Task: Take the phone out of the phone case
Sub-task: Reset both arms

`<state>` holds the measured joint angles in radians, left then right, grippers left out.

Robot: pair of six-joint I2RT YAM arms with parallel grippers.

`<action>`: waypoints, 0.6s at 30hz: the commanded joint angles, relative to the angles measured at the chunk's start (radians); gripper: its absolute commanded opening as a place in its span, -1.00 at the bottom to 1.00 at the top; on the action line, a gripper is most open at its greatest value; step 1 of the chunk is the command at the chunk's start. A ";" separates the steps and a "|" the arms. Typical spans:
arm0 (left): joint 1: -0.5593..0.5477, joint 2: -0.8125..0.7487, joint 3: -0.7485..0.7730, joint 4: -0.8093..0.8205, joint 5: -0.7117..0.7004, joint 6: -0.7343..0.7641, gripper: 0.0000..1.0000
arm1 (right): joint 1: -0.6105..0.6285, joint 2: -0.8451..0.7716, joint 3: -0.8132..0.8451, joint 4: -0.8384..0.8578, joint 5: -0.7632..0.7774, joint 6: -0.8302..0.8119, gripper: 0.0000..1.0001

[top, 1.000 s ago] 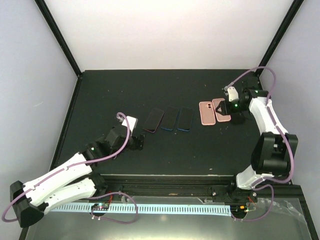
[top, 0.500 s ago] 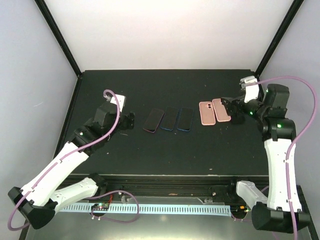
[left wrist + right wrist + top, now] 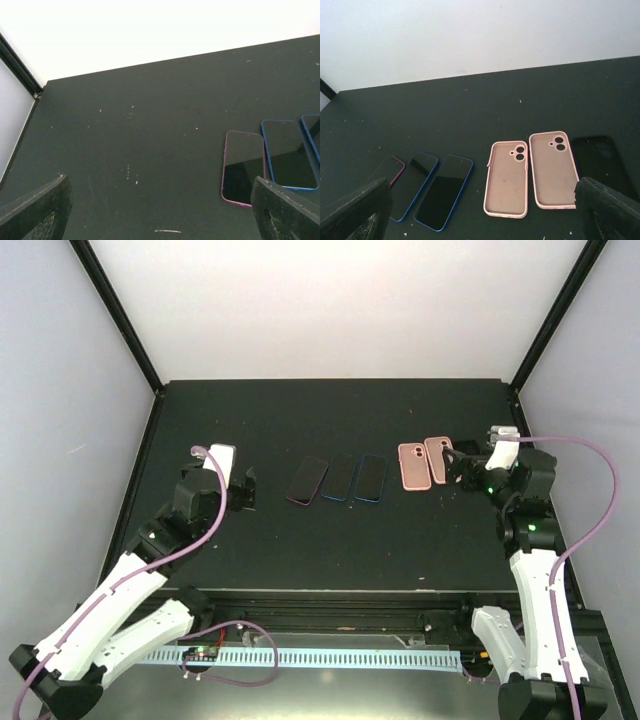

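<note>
Across the middle of the black table (image 3: pixel 300 420), three phones lie face up in a row: a pink-rimmed phone (image 3: pixel 308 481), a middle blue-rimmed phone (image 3: pixel 342 477) and a right blue-rimmed phone (image 3: pixel 371 478). Near them on the right, two pink shells sit side by side, hollow side up and empty: the left pink case (image 3: pixel 414 466) and the right pink case (image 3: pixel 443 460). The right wrist view also shows a dark case (image 3: pixel 599 159) just beside the right pink case, too dim to tell whether it holds anything. A second ago the right jaws were down over the right pink case. Now the right arm (image 3: pixel 535 580) has changed its pose, but its gripper has moved only a little. The right jaws hang spread open just off that case's right edge, gripping nothing. The left arm (image 3: pixel 130 575) has risen and swung left, away from the phones. The left jaws are also wide apart and empty, above bare table to the left of the pink-rimmed phone. The phones and pink cases have not shifted. This reads as a release, with the left arm retreating. The phones look already free, lying well apart from the empty pink cases. Unless the dark case hides another phone, little seems left to do.
</note>
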<state>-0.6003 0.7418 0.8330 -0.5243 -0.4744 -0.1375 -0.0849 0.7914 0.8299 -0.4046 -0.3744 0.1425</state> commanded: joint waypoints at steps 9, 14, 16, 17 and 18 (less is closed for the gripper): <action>0.017 -0.071 -0.051 0.117 -0.081 -0.030 0.98 | -0.001 -0.069 0.036 0.087 0.135 0.140 1.00; 0.018 -0.109 -0.091 0.170 -0.085 -0.026 0.98 | -0.001 -0.073 0.019 0.097 0.123 0.113 1.00; 0.016 -0.099 -0.088 0.168 -0.088 -0.027 0.98 | 0.000 -0.068 -0.002 0.120 0.083 0.092 1.00; 0.017 -0.094 -0.086 0.165 -0.088 -0.027 0.98 | 0.000 -0.066 -0.012 0.128 0.062 0.088 1.00; 0.016 -0.089 -0.085 0.164 -0.086 -0.028 0.98 | -0.001 -0.066 -0.014 0.126 0.046 0.080 1.00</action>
<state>-0.5892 0.6376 0.7425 -0.3988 -0.5423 -0.1539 -0.0849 0.7242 0.8383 -0.3183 -0.2779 0.2554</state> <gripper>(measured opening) 0.989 0.998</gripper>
